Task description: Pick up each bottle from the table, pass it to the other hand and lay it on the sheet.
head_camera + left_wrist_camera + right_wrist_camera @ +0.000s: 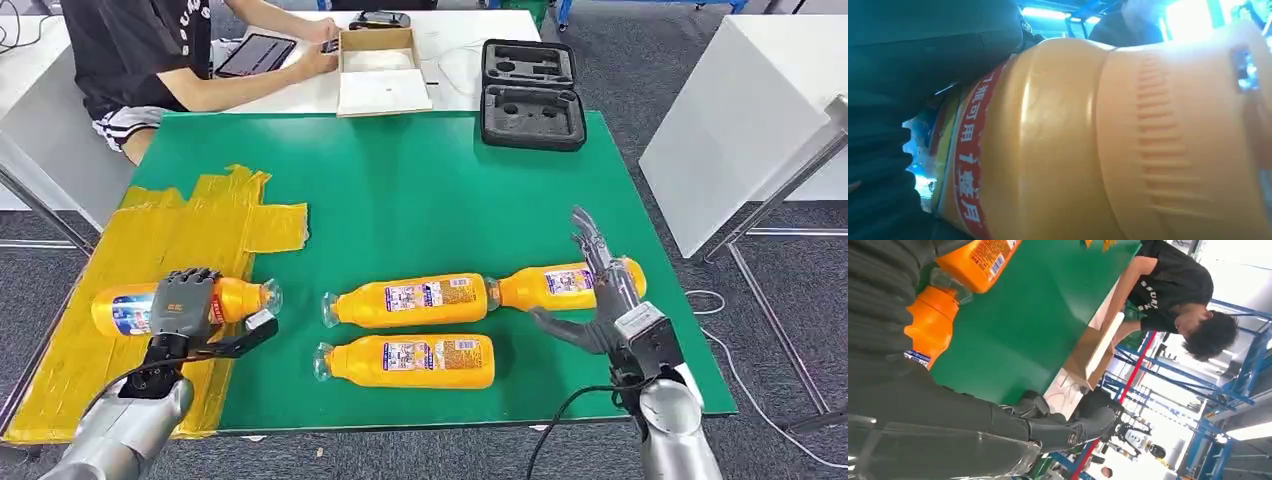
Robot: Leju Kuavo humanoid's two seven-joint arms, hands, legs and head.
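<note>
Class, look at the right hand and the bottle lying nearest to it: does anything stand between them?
Nothing visible does. The right hand is spread directly over the rightmost bottle on the green table; the neighbouring bottle lies beyond its cap end.

Two silver arms, rounded metal forearms. Left hand (183, 303) dark grey with smooth back cover; right hand (603, 290) grey with dark fingers. Boxy wrist camera (647, 335) with white label; black cables loop under both wrists.

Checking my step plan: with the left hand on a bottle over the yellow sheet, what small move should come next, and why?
Probably open the left hand and lift away: its bottle already lies on the yellow sheet, while the right hand reaches over the next bottle.
</note>
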